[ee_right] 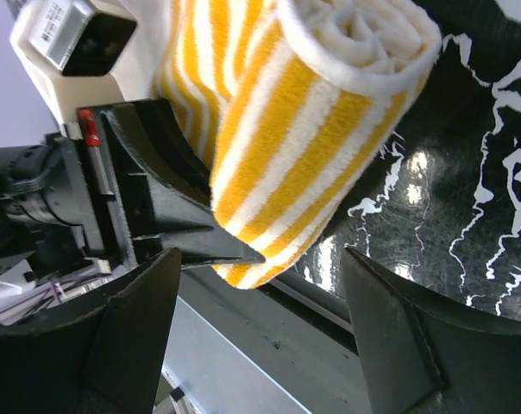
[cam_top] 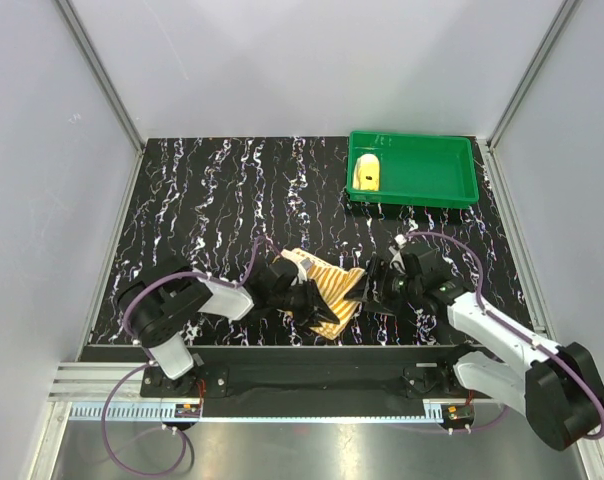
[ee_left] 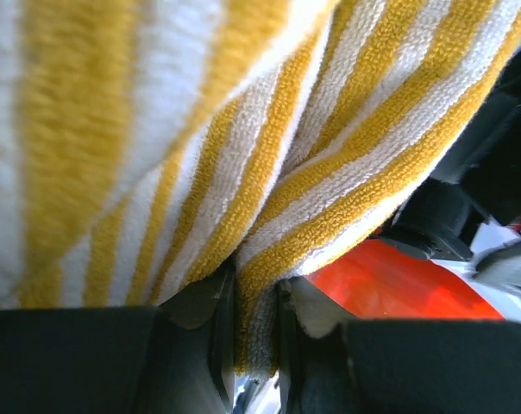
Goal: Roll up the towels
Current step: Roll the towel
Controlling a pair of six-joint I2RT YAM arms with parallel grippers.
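The striped towel (cam_top: 332, 292), orange-yellow and cream, lies partly rolled near the table's front edge, between both grippers. My left gripper (cam_top: 310, 300) is shut on a fold of it; the left wrist view shows the cloth (ee_left: 269, 198) pinched between the fingers (ee_left: 222, 336). My right gripper (cam_top: 367, 292) is open just right of the roll. In the right wrist view the rolled end (ee_right: 329, 112) lies ahead of the spread fingers (ee_right: 131, 336), untouched by them. The plain yellow towel (cam_top: 368, 172) lies rolled in the green tray (cam_top: 452, 185).
The green tray stands at the back right of the black marbled table (cam_top: 212, 200). The table's front rail (cam_top: 312, 355) runs just below the towel. Grey walls enclose the sides and back.
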